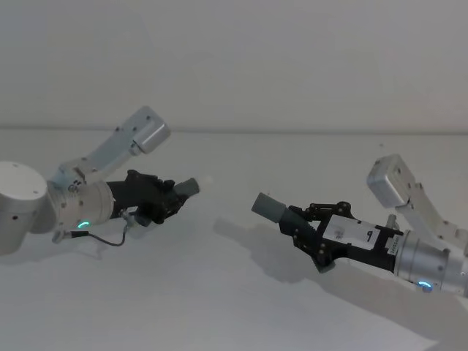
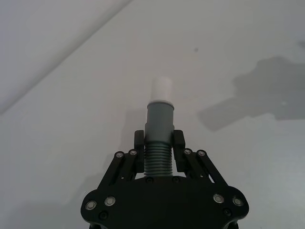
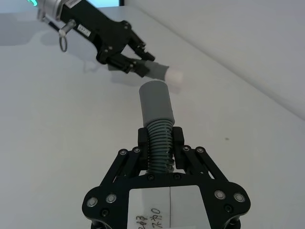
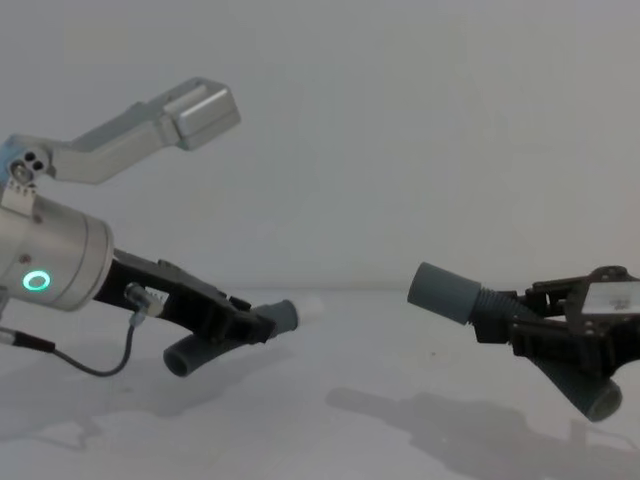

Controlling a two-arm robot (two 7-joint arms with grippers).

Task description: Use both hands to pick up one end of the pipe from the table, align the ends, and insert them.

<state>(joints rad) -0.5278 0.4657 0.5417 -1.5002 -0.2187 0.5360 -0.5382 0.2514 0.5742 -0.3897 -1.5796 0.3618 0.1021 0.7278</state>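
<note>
Here, over the white table (image 1: pixel 219 307), each gripper holds one pipe piece. The left gripper (image 1: pixel 167 197), on the robot's left, has its fingers pinched on the corrugated middle of the left pipe piece (image 2: pixel 158 143). The right gripper (image 1: pixel 298 224), opposite, is likewise clamped on the ribbed section of the right pipe piece (image 3: pixel 158 138). The pieces point toward each other, well apart. The narrow white tip (image 2: pixel 161 89) faces the wider grey cuff (image 3: pixel 155 102).

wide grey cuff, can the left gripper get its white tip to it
Probably yes: the white tip in left gripper and wide grey cuff in right gripper face each other across an open gap.
</note>
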